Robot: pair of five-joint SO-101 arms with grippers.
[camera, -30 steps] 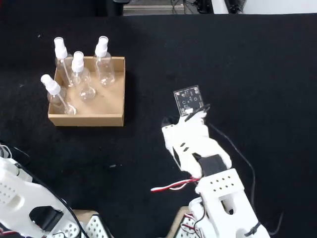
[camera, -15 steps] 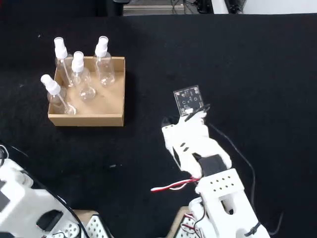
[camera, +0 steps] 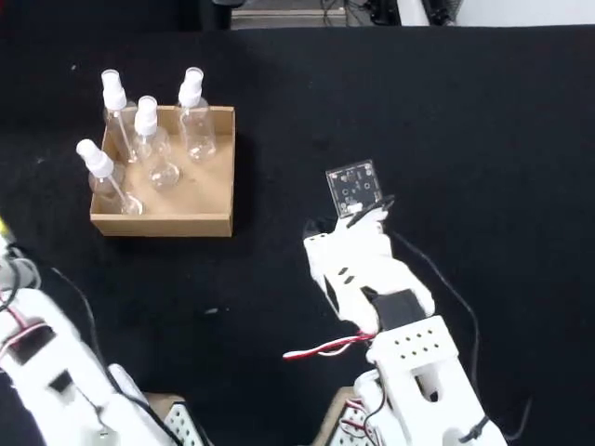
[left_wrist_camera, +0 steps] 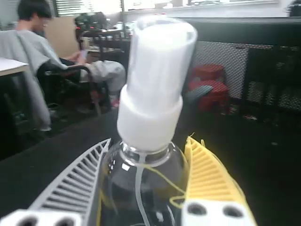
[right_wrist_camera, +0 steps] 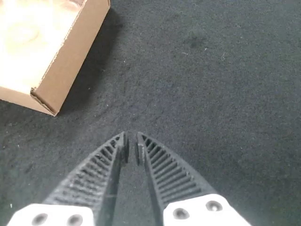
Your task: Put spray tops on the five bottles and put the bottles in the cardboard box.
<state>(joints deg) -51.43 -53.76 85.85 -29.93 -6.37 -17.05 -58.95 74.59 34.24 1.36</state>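
Black table [camera: 483, 130] w/ cardboard box [camera: 191, 203] on it, toward left arm's side.

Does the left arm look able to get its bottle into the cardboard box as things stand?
Probably yes. The left hand is shut on a capped bottle, and the cardboard box has bare floor beside the four bottles in it. Nothing lies on the table before the box.

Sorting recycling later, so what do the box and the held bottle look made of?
Box: matte brown cardboard, raw cut edges. Bottle: likely clear glossy plastic, its inner tube showing through; glass possible. Spray top: white, probably plastic.
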